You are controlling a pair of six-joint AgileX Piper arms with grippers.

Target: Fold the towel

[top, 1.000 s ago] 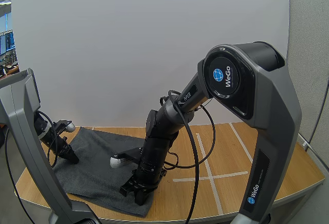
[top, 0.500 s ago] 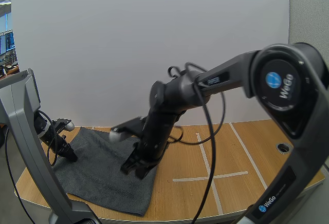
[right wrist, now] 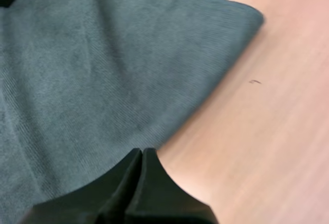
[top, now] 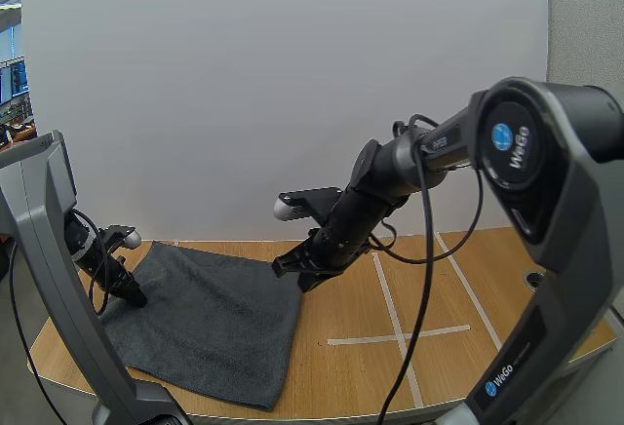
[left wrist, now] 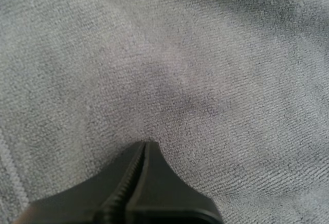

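Note:
A dark grey towel (top: 205,318) lies spread flat on the left half of the wooden table (top: 448,289). My left gripper (top: 136,300) rests on the towel's left edge; in the left wrist view its fingers lie together as one wedge (left wrist: 146,144) just over the grey cloth (left wrist: 180,70). My right gripper (top: 292,271) hangs by the towel's far right corner, shut on nothing. In the right wrist view its shut tips (right wrist: 142,151) sit at the towel's right edge, with the rounded corner (right wrist: 241,16) ahead and bare wood (right wrist: 267,131) beside it.
White tape lines (top: 395,332) cross the table's right half. The table's curved front edge (top: 390,410) runs close below the towel's near corner.
My right arm has risen from the towel's near right part and swung back toward its far right corner. The left gripper has stayed in place on the towel.

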